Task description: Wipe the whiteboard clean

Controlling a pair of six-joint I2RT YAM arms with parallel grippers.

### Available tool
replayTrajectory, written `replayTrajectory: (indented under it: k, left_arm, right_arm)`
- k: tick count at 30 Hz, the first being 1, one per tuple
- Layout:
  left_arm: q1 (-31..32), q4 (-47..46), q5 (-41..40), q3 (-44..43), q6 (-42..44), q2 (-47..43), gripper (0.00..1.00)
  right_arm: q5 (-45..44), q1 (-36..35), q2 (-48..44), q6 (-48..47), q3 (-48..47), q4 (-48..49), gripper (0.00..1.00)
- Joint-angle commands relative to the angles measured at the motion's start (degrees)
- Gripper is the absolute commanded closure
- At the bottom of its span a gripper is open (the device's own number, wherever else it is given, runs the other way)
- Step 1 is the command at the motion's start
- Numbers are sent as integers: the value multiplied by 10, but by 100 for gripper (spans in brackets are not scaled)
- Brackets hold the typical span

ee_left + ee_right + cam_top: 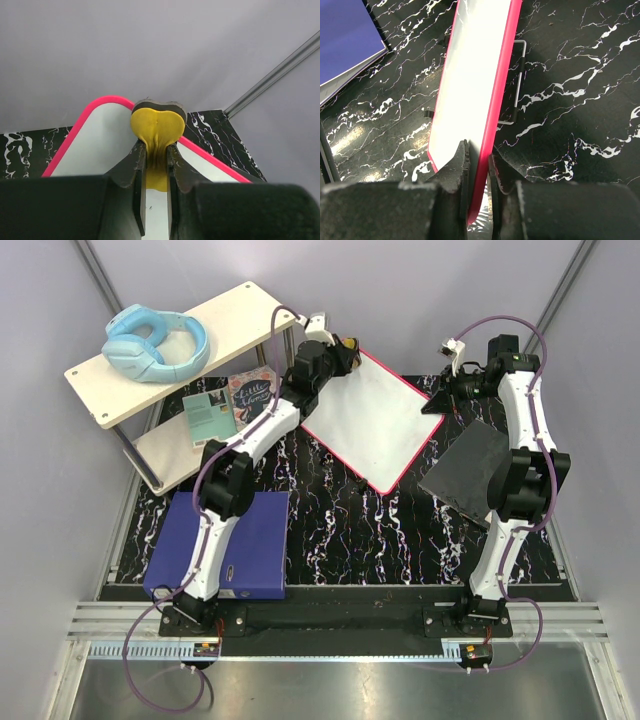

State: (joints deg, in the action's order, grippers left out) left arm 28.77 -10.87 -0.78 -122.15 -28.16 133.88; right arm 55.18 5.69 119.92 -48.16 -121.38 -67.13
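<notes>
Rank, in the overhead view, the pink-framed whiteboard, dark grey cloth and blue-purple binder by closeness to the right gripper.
1. Pink-framed whiteboard: its edge sits in the right gripper.
2. Dark grey cloth: beside it, under right arm.
3. Blue-purple binder: far left.

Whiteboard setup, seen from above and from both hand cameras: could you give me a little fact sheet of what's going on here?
Whiteboard: white with a pink-red frame, turned diagonally; no writing visible
Left hand: shut on a yellow eraser at the board's far corner
Right hand: clamped on the board's frame edge
Nearby: dark grey cloth, blue binder, blue headphones on a shelf
</notes>
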Motion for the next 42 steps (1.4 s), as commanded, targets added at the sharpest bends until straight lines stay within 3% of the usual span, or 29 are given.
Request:
replayTrajectory:
  k: [1,13,19,21,25,28,34,42]
  left_arm:
    - [1,-21,-1,20,4,0,100]
    - [22,-48,74,306,-22,-121,100]
    - [22,-74,63,435,-28,-204,100]
    - [22,-75,53,452,-13,-224,100]
    - [23,-36,23,467,20,-258,100]
    - [23,-11,13,462,28,-248,100]
    - [22,13,18,464,3,-217,100]
    - [23,37,40,468,-13,-201,100]
  right_arm:
    - [-4,-46,15,-64,36,-263,100]
    - [4,-46,17,-62,33,-264,100]
    - [1,-46,20,-55,22,-263,99]
    - [2,-46,21,-51,20,-263,95]
    - [9,-46,24,-48,12,-263,72]
    - [18,-46,30,-40,-3,-263,64]
    - [22,-46,35,-28,-28,-262,62]
    - [11,-46,36,-19,-58,-259,49]
